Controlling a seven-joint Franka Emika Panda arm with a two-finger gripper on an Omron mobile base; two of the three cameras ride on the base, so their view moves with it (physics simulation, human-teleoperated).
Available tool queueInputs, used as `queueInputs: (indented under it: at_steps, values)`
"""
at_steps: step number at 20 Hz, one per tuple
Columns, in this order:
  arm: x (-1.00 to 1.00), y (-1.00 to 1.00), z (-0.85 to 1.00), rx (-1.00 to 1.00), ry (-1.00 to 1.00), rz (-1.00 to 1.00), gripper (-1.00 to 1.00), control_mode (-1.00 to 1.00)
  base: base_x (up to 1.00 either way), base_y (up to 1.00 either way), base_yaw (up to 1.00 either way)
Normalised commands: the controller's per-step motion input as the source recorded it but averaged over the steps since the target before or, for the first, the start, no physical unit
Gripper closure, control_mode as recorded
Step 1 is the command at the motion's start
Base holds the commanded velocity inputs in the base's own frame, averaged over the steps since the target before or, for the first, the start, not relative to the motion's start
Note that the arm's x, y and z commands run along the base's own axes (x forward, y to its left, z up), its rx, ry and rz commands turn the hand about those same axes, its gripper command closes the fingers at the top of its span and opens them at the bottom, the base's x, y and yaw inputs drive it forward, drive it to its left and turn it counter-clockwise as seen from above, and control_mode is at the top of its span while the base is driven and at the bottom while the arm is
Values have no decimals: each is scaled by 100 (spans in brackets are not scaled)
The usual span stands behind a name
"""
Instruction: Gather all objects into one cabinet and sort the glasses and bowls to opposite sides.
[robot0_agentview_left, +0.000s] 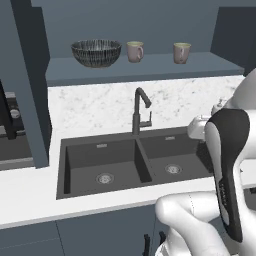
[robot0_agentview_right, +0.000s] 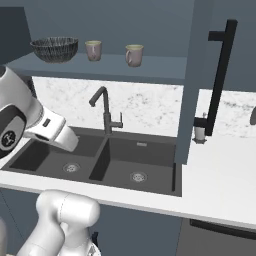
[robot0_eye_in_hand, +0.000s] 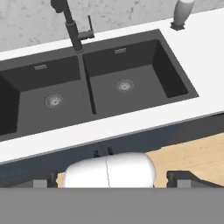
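On the wide slate-blue cabinet's shelf (robot0_agentview_left: 150, 67) (robot0_agentview_right: 150, 67) the dark striped bowl (robot0_agentview_left: 96, 52) (robot0_agentview_right: 55, 48) stands at the left end. Two beige mugs stand upright to its right, one close by (robot0_agentview_left: 134, 51) (robot0_agentview_right: 93, 50) and one farther right (robot0_agentview_left: 181, 52) (robot0_agentview_right: 133, 55). My gripper (robot0_eye_in_hand: 113, 179) hangs well below and in front of the shelf, above the counter's front edge, looking down at the sink. Its dark fingertips (robot0_eye_in_hand: 41, 181) stand wide apart, so it is open, with nothing between them.
A black double sink (robot0_agentview_left: 120, 165) (robot0_eye_in_hand: 109, 87) with a tall dark faucet (robot0_agentview_left: 140, 107) (robot0_agentview_right: 105, 110) lies under the shelf in the white counter. A soap dispenser (robot0_agentview_right: 200, 131) (robot0_eye_in_hand: 183, 11) and a panel with a long black handle (robot0_agentview_right: 220, 75) stand to the right.
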Motion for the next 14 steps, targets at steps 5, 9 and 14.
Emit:
queueInputs:
  at_steps: [5,9,14]
  values:
    - [-20,-16,14,0,2,11,-100,-100,0,0,0]
    - [-30,-4,0,0,0,10,-100,-100,0,0,0]
    - [-33,-2,5,0,0,0,-100,-100,0,0,0]
